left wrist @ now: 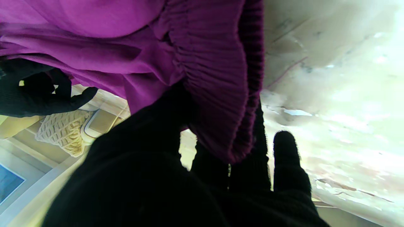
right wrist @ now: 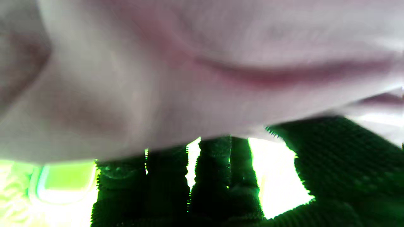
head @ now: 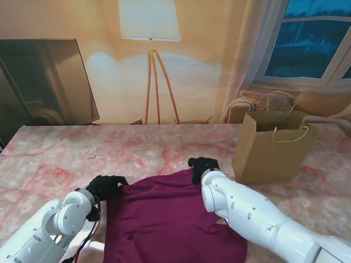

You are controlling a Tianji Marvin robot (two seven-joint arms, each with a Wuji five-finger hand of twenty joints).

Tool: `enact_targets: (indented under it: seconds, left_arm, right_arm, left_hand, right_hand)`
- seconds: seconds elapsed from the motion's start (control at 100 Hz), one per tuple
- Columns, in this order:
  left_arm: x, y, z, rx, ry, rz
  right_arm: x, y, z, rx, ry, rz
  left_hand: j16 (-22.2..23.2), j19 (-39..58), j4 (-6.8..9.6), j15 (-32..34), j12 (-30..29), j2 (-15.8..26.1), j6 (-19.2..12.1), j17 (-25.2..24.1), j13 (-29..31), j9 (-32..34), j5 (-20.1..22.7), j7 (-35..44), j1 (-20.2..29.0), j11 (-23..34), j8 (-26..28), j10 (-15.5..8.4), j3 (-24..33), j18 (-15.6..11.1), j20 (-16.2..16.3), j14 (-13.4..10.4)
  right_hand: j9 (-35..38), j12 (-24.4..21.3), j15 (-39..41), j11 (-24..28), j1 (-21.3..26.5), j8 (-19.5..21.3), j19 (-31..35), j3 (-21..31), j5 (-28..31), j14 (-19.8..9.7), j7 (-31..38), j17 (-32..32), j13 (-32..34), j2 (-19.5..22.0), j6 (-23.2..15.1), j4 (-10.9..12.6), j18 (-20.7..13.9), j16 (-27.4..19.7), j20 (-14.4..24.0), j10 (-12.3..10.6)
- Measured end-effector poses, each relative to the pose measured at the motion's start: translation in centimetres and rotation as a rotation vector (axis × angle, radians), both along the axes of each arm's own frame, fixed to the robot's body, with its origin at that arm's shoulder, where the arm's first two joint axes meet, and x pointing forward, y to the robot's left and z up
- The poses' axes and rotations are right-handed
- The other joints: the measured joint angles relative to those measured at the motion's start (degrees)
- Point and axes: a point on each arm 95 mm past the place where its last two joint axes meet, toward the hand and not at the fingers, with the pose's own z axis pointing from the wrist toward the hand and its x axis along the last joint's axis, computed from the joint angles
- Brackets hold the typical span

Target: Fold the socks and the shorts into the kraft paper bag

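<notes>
Stand view: left hand grips shorts (head: 164,219), right hand at their edge.

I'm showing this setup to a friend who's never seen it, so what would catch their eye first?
The magenta shorts, spread on the pink marble table nearest me, with the black-gloved left hand gripping and right hand reaching for their far edge at either corner. The left wrist view shows the ribbed waistband pinched in the left fingers. To the right stands the open kraft bag, upright with its handles up.
</notes>
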Motion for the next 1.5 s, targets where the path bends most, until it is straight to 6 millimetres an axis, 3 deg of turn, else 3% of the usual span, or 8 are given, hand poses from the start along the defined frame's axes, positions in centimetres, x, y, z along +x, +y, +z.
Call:
enact_targets:
  seconds: [0.11, 0.21, 0.37, 0.5, 0.66, 0.75, 1.02, 1.5]
  left_arm:
    - [-0.1, 0.1, 0.0, 0.002, -0.006, 0.007]
    - [-0.2, 0.4, 0.1, 0.005, -0.006, 0.018]
    - [-0.3, 0.7, 0.2, 0.007, -0.008, 0.031]
    - [-0.3, 0.8, 0.4, 0.028, -0.023, 0.036]
    - [-0.1, 1.0, 0.7, 0.052, -0.052, 0.044]
    - [0.1, 1.1, 1.1, 0.051, -0.087, 0.058]
    - [0.7, 1.5, 2.6, 0.051, -0.192, 0.097]
    - [2.8, 2.2, 6.4, 0.101, -0.349, 0.181]
  right_arm:
    - [0.2, -0.1, 0.5, -0.035, -0.046, 0.001]
    - [0.1, -0.5, 0.2, -0.021, -0.073, -0.013]
    - [-0.4, -1.2, -0.4, 0.012, -0.124, 0.039]
    - [-0.5, -1.9, 0.3, 0.085, -0.167, 0.063]
    - [-0.8, -2.1, 1.7, 0.175, -0.282, 0.044]
    - [-0.8, -2.0, 2.4, 0.209, -0.324, 0.045]
    - [-1.0, -1.3, 5.0, 0.243, -0.378, 0.071]
    - [-0.3, -1.4, 9.3, 0.237, -0.524, 0.054]
  left_hand:
    - [-0.28, -0.43, 0.0, -0.46, 0.01, -0.05, 0.69, -0.02, -0.01, -0.04, -0.6, -0.07, 0.02, -1.98, 0.0, 0.0, -1.54, 0.18, 0.0, -0.1]
    - [-1.35, -0.45, 0.0, -1.38, -1.66, -0.14, 1.35, -0.02, -0.05, -1.22, -0.63, -0.43, 0.03, -3.63, 0.0, 0.0, -2.62, 0.69, 0.0, -0.16]
    - [-4.34, 0.05, 0.0, -3.1, -9.86, -0.3, 1.98, 1.39, 0.27, -1.11, -0.53, -0.49, -0.04, -8.4, -1.48, 0.0, -3.15, 1.33, 0.2, -0.16]
    - [-8.89, 2.45, -0.06, -4.75, -21.94, -0.73, 3.55, 3.83, 5.14, 2.29, 0.22, -0.49, -0.67, -12.74, -5.45, -0.1, -3.4, 1.4, 1.49, -0.16]
    - [-12.32, 7.29, -0.15, -5.23, -37.63, -1.13, 4.84, 7.82, 10.43, 6.25, 0.82, -0.49, 2.36, -14.11, -8.78, -0.25, -8.44, 2.01, 2.83, -0.18]
    - [-12.43, 9.36, -0.17, -3.92, -38.3, -1.12, 4.5, 9.75, 12.7, 8.23, 0.97, -0.49, 2.88, -11.83, -9.51, -0.35, -9.66, 2.04, 3.49, -0.46]
    - [-11.68, 12.63, -0.18, -0.9, -27.53, -3.31, 0.45, 11.93, 14.09, 10.37, 3.7, -0.49, 2.85, -7.96, -10.65, -0.58, -8.51, 2.61, 3.52, -0.65]
    - [-10.53, 13.9, -0.51, -0.18, -24.42, -3.31, -2.79, 11.97, 14.07, 10.37, 3.69, -0.65, 2.75, -7.89, -7.41, -1.18, -8.51, 3.12, 3.54, -0.82]
  right_hand:
    - [-4.57, 2.62, 0.0, -0.22, 1.82, 11.08, -1.68, -0.91, 11.35, -0.01, 11.96, -4.12, -5.13, -6.86, -11.48, -7.21, -0.05, 1.97, 2.6, -0.07]
    - [-11.53, -0.63, -7.13, -4.53, 1.97, 24.15, -5.26, -1.6, 27.64, 1.05, 22.23, -10.51, -15.69, -8.05, -18.37, -7.43, -0.28, 1.99, 7.35, 0.73]
    - [-14.05, -20.41, -32.95, -20.16, 0.73, 38.13, -23.67, -1.14, 31.1, 0.02, 22.13, -21.05, -28.57, -7.95, -19.76, -7.49, -0.34, -19.76, 6.75, 3.53]
    - [4.8, -32.31, -42.07, -26.67, 0.69, 40.58, -29.83, -2.23, 31.73, 0.38, 22.13, -12.24, -8.76, -8.06, -20.04, -7.6, 1.34, -31.92, -2.41, 5.46]
    - [23.09, -34.14, -35.44, -24.02, 2.3, 40.63, -19.29, -1.9, 31.75, 1.82, 22.19, 4.66, 12.15, -10.81, -20.32, -7.96, 3.6, -29.43, -5.07, 5.87]
    - [27.67, -34.49, -30.64, -21.1, 4.0, 35.89, -15.66, -1.39, 31.86, 1.82, 22.19, 9.16, 16.84, -12.28, -20.34, -7.96, 3.69, -26.41, -6.07, 5.85]
    - [32.93, -37.16, -27.11, -24.15, 5.84, 2.01, -13.79, -1.45, 34.67, 3.15, 23.67, 11.16, 18.5, -6.88, -15.47, -7.96, 4.46, -25.01, -8.74, 9.14]
    - [32.93, -35.1, -21.9, -24.74, 5.78, -0.62, -13.63, -1.58, 34.48, 3.81, 23.67, 10.96, 18.51, -5.28, -14.73, -7.96, 4.97, -20.87, -9.22, 9.18]
